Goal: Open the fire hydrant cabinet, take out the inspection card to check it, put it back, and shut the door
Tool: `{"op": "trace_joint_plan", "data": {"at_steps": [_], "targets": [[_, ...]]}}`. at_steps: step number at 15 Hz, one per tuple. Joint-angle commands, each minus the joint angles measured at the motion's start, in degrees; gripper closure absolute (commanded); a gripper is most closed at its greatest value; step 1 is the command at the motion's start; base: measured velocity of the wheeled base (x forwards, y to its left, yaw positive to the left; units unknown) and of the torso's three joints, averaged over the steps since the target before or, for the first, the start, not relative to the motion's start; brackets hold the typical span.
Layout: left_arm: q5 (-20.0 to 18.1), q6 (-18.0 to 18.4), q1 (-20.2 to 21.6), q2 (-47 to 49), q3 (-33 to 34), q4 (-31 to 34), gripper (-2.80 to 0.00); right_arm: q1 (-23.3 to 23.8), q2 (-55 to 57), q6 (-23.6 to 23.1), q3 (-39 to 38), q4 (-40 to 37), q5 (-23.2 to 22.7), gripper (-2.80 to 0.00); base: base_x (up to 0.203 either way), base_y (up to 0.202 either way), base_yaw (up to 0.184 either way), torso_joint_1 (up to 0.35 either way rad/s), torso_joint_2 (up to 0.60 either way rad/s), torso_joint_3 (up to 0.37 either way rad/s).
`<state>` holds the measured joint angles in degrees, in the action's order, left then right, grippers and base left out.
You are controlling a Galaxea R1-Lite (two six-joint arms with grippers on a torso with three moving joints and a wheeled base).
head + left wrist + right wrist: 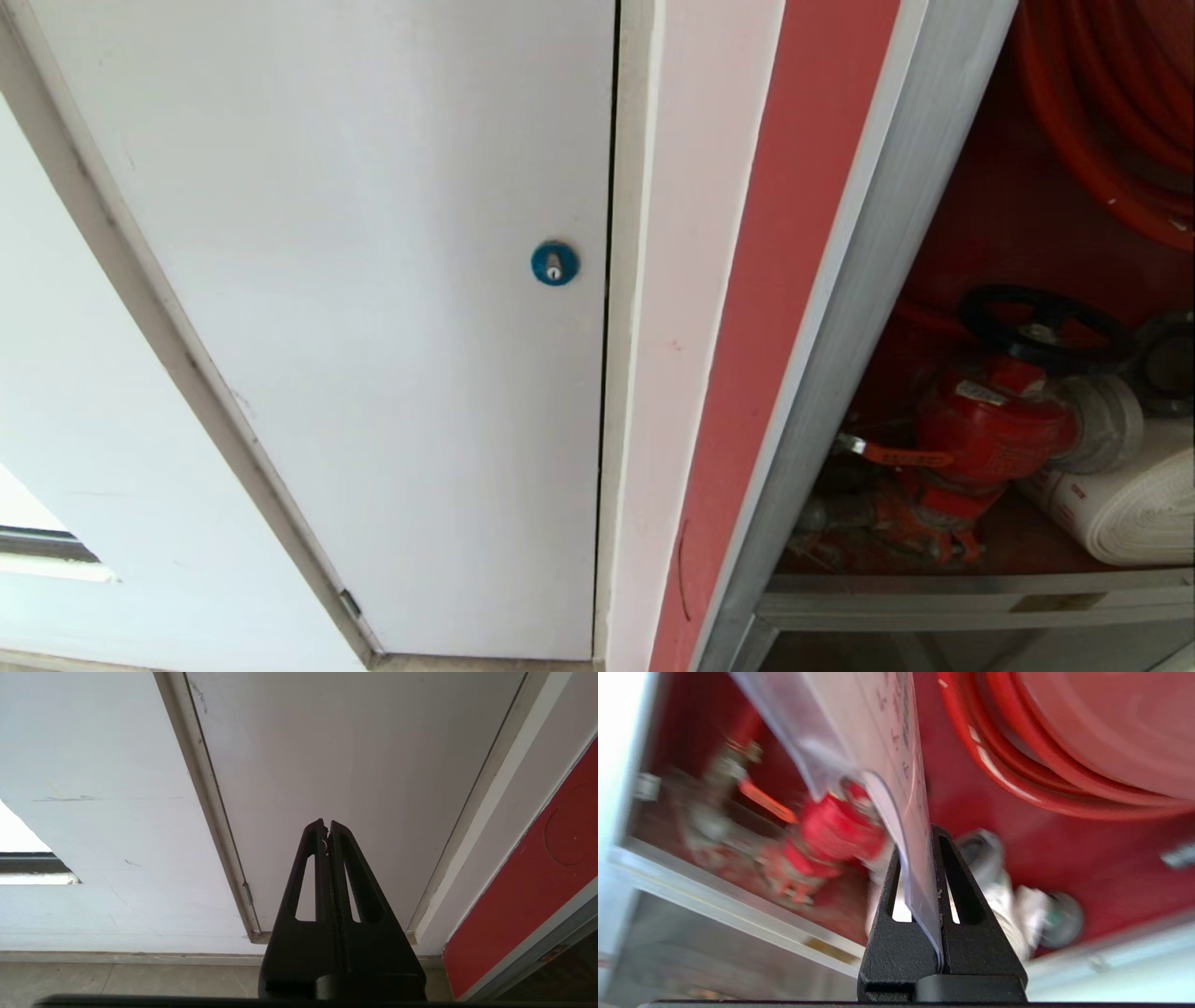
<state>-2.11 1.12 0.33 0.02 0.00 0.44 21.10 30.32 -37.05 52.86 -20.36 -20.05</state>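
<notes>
The fire hydrant cabinet (775, 280) stands open at the right of the head view, and its door is out of view. Inside are the red valve (990, 420), the red hose reel (1111, 112) and the white rolled hose (1130, 504). In the right wrist view my right gripper (920, 844) is shut on the inspection card (887, 732), a white printed sheet in a clear sleeve. It holds the card in front of the valve (840, 830) and below the hose reel (1064, 756). My left gripper (327, 823) is shut on nothing and parked facing the white panel (350, 765).
A plain white panel (373, 280) with a round blue lock (555, 263) fills the left of the head view. The cabinet's silver frame (868, 280) and lower rail with a small brass plate (1055, 602) border the opening. Tiled floor (140, 980) lies below the wall.
</notes>
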Motion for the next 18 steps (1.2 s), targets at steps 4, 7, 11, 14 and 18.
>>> {"op": "trace_joint_plan", "data": {"at_steps": [4, 7, 11, 14, 18], "targets": [[0.00, 0.02, 0.02, 0.04, 0.00, 0.00, 0.00, -0.01, 2.57, 7.61, 1.54, -0.12, -7.90, 0.00, 0.000, 0.000, 0.000, 0.000, 0.00, 0.000], [0.00, 0.02, 0.02, 0.06, 0.00, 0.00, 0.00, 0.04, 3.86, 10.90, 2.39, -0.12, -9.93, 0.00, 0.000, 0.000, 0.000, 0.000, 0.00, 0.000], [0.00, 0.02, 0.02, 0.06, 0.00, 0.00, 0.00, 0.04, 3.79, 19.49, 3.43, -0.21, -16.27, 0.00, 0.000, 0.000, 0.000, 0.000, 0.00, 0.000], [0.00, 0.02, 0.02, -0.02, 0.00, 0.00, 0.00, 0.03, 3.91, 23.09, 3.57, -0.54, -19.03, 0.00, 0.000, 0.000, 0.000, 0.000, 0.00, 0.000], [0.00, 0.02, 0.02, 0.06, 0.00, 0.00, 0.00, -0.09, 5.61, 23.43, 9.60, -13.05, -26.42, 0.00, 0.000, 0.000, 0.000, 0.000, 0.00, 0.000]]}}
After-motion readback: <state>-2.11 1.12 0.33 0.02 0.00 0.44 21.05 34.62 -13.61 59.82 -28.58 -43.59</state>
